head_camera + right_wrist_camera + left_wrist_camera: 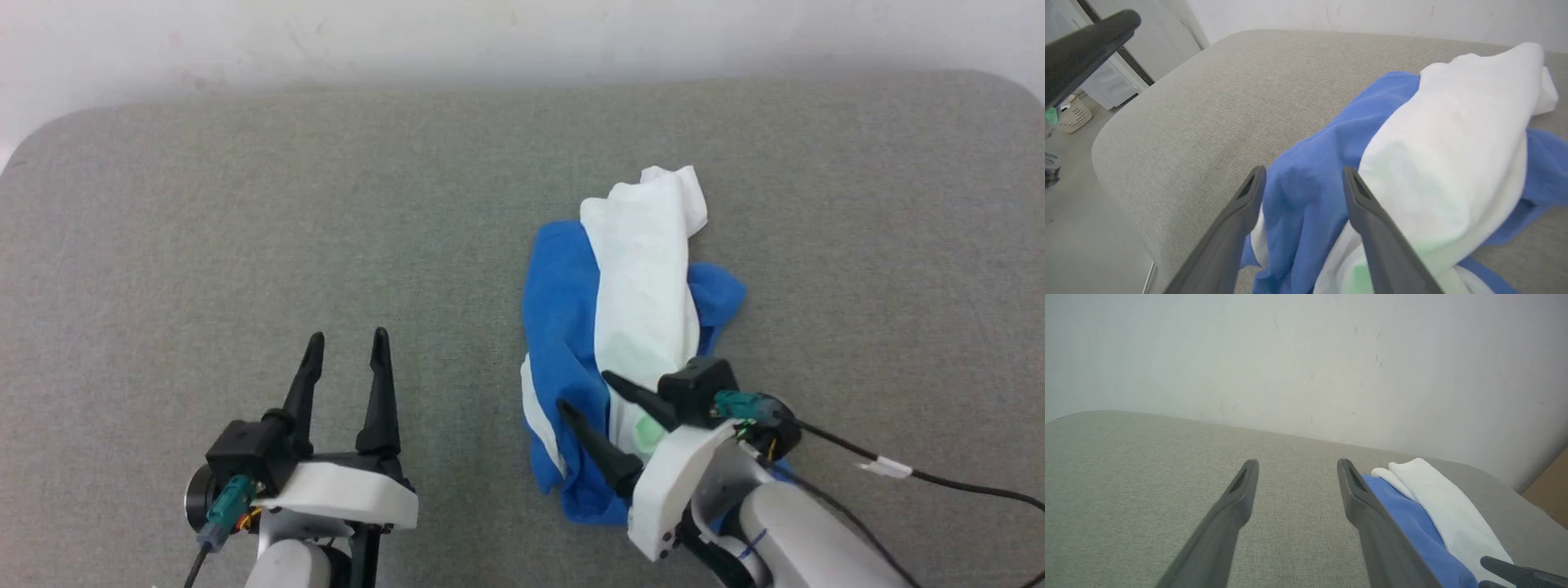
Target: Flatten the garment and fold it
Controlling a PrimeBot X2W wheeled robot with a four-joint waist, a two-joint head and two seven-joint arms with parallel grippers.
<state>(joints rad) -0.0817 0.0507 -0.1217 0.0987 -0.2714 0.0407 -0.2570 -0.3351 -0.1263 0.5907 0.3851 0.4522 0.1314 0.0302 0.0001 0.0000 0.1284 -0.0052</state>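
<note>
Your right pincer (586,390) nearest, fingers spread astride a blue fold, not clamped, garment (645,269) bunched right of centre on grey desk (245,204), your left pincer (347,336) wide open, empty.

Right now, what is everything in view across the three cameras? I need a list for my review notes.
garment: one, white and royal blue, bunched in a heap on the padded surface, right of centre in the head view
padded surface: one, grey fabric, beneath the garment
wall: one, white, scuffed, behind the surface
basket: one, pale, on the floor beyond the surface's edge
left gripper: one, dark fingers, open, over bare surface left of the garment
right gripper: one, dark fingers, open, at the garment's near end
</note>
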